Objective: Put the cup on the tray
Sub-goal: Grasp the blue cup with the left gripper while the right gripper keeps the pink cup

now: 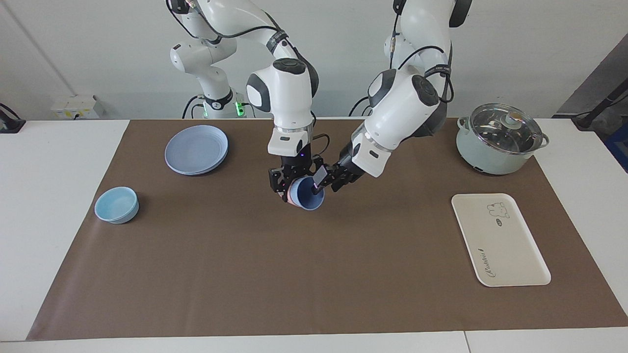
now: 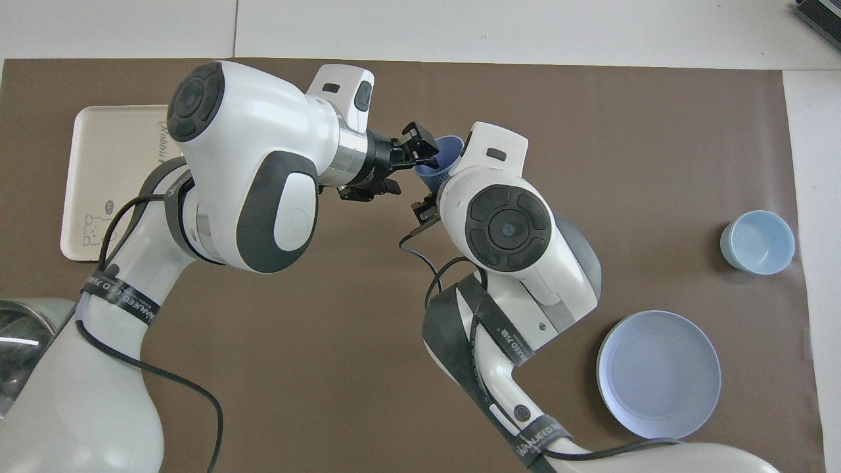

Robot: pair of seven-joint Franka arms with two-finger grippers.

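Above the middle of the brown mat on the table, the right claw (image 1: 293, 189) is clamped on the periwinkle cup (image 1: 309, 194), holding it tipped on its side in the air with its mouth turned away from the robots. A strip of pink shows at the cup's base between the fingers; what it belongs to cannot be told. The left claw (image 1: 325, 179) has its tips at the cup's rim, one fingertip (image 1: 319, 175) apparently at or just inside the mouth; its fingers are still parted, closing but not yet pinching the wall. The moment reads as a mid-air handover from one arm to the other.

The cream tray (image 1: 510, 255) with the rabbit drawing lies flat at the left arm's end of the table, well apart from the cup and with nothing on it. A lidded pot (image 1: 500, 139) stands nearer to the robots than the tray. A blue plate (image 1: 196, 148) and a light-blue bowl (image 1: 117, 204) sit toward the right arm's end.

The risk lies in the exchange itself. If the right claw lets go before the left has a firm pinch on the thin rim, the tilted cup could drop and roll across the mat. A pinch on the rim alone may also let the cup swing or slip on the way to the tray.
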